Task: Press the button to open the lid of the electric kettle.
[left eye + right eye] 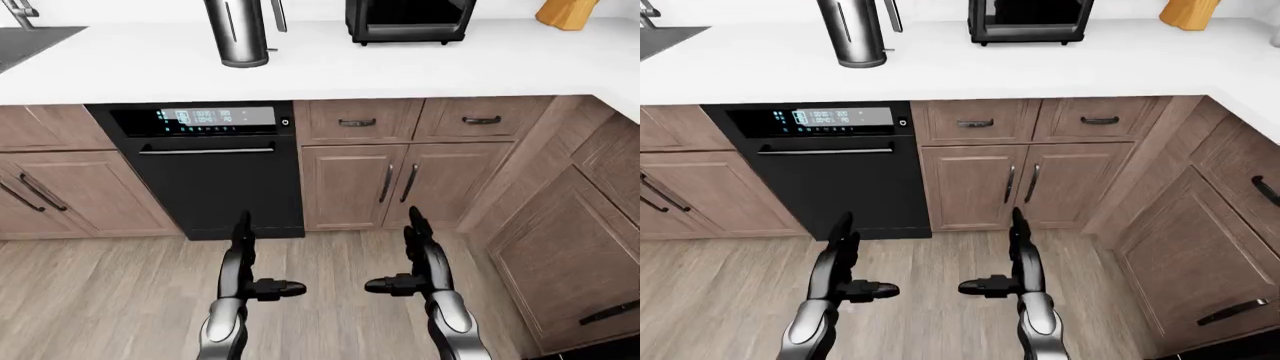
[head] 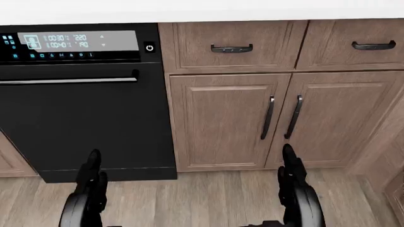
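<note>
The steel electric kettle (image 1: 238, 34) stands on the white counter (image 1: 330, 71) at the top of the left-eye view; its upper part with lid and button is cut off by the frame. It also shows in the right-eye view (image 1: 852, 34). My left hand (image 1: 258, 262) is low over the wooden floor, fingers straight and open, thumb pointing inward. My right hand (image 1: 400, 259) mirrors it, open and empty. Both hands are far below the counter and apart from the kettle.
A black dishwasher (image 1: 210, 169) with a lit panel sits under the counter. Wooden cabinets and drawers (image 1: 385, 165) are to its right. A black toaster oven (image 1: 408, 21), a knife block (image 1: 566, 13) and a sink (image 1: 30, 41) are on the counter.
</note>
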Robot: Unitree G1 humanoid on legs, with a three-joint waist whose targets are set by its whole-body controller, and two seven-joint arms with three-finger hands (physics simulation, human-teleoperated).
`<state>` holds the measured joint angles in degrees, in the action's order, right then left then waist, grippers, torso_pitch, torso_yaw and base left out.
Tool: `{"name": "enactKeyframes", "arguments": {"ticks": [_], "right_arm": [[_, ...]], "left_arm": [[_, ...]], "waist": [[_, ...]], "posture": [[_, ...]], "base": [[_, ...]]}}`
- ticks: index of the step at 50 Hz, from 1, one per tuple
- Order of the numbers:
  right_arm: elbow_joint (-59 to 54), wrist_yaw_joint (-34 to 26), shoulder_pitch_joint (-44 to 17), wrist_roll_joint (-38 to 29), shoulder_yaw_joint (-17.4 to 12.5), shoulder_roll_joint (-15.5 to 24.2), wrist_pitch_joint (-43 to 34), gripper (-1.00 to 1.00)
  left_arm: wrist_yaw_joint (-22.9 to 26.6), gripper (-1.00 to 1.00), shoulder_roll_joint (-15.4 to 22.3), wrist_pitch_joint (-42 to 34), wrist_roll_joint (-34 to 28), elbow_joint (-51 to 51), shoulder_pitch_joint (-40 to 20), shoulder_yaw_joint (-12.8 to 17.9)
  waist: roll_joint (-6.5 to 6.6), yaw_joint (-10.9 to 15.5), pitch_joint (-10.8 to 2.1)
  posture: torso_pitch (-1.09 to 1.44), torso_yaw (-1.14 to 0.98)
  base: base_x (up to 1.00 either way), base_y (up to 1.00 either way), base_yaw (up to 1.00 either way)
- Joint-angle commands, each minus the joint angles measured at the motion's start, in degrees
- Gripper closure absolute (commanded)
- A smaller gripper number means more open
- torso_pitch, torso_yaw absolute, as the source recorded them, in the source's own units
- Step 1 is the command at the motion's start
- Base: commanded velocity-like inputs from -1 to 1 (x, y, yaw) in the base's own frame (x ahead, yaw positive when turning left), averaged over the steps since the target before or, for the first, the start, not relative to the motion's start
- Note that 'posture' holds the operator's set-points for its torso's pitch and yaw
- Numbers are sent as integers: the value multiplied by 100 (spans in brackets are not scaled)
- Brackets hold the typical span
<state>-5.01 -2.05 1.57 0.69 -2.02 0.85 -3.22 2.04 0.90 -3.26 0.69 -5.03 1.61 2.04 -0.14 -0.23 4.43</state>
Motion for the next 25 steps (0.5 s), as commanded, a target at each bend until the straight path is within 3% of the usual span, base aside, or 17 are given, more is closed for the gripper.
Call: {"name": "enactKeyframes", "arguments": {"ticks": [1, 3, 5, 7, 8, 12, 13, 15, 18, 22, 25], "right_arm": [[341, 147, -286, -174, -57, 87, 357, -100], [310, 269, -420, -261, -134, 115, 374, -100], [131, 603, -651, -467, -247, 168, 273, -100], [413, 544, -686, -178, -347, 173, -120, -100], [542, 472, -660, -99, -341, 187, -163, -100], [983, 402, -801, 96, -443, 302, -165, -100], [1191, 407, -901, 168, -540, 368, -529, -100], [1730, 347, -1085, 478, -771, 505, -1333, -100], [2162, 348, -1353, 716, -1050, 712, -1715, -100], [2298, 397, -1678, 964, -1384, 1049, -1989, -100], [2437, 381, -1838, 986, -1477, 1288, -2000, -100]], "left_arm": [[-16, -100, 27, -327, 170, 902, -220, 71], [-5, -100, 51, -584, 298, 1114, -272, 154], [-17, -100, 76, -834, 359, 1399, -309, 188], [-41, -100, 104, -1018, 350, 1724, -357, 204], [-32, -100, 109, -1098, 354, 1821, -365, 204], [-28, -100, 116, -1460, 385, 2309, -433, 223], [-86, -100, 139, -1651, 377, 2482, -503, 265], [-212, -100, 205, -1946, 468, 2881, -697, 444], [-337, -100, 342, -2488, 692, 3360, -1034, 724], [-569, -100, 674, -2817, 858, 3822, -1435, 1126], [-616, -100, 909, -3246, 947, 4097, -1721, 1309]], "waist": [[-45, -12, -5], [6, 37, -366], [-37, 27, -102], [-42, 37, -405], [-43, 46, -437], [-29, 61, -460], [-27, 57, -473], [-32, 56, -501], [-41, 57, -503], [-49, 51, -499], [-52, 47, -502]], "posture": [[0, 0], [0, 0], [0, 0], [0, 0], [0, 0], [0, 0], [0, 0], [0, 0], [0, 0], [0, 0], [0, 0]], "base": [[0, 0, 0], [0, 0, 0], [0, 0, 0], [0, 0, 0], [0, 0, 0], [0, 0, 0], [0, 0, 0], [0, 0, 0], [0, 0, 0], [0, 0, 0], [0, 0, 0]]}}
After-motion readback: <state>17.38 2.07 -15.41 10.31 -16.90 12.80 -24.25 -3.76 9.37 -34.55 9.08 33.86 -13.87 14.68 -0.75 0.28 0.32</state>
